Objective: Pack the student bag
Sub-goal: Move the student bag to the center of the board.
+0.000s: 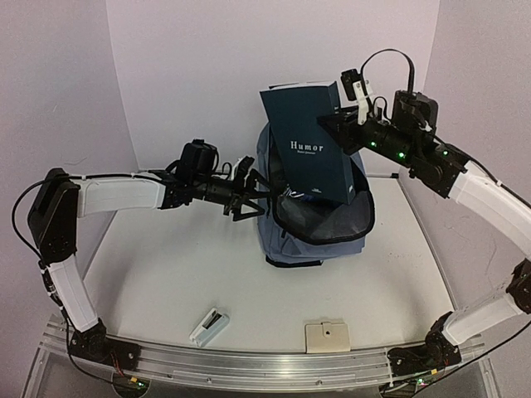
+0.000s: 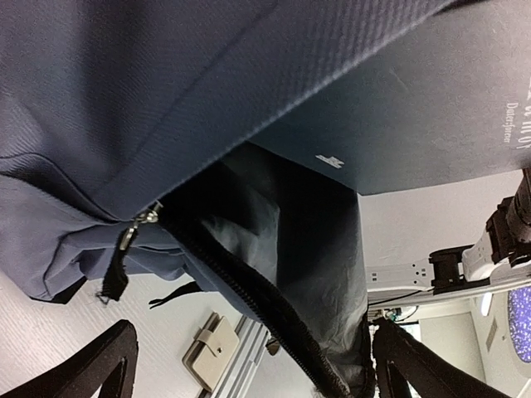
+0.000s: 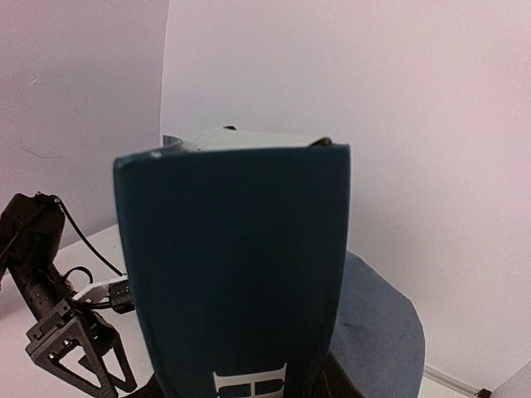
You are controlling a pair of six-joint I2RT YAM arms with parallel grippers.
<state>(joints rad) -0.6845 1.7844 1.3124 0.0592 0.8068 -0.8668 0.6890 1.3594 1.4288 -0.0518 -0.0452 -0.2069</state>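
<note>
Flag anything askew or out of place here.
Nothing damaged or spilled. The Humor book, clamped in the right gripper, leans tilted over the student bag, its lower end at the open mouth. The left gripper sits open at the bag's rim. A small white item and a beige item lie loose near the front edge.
</note>
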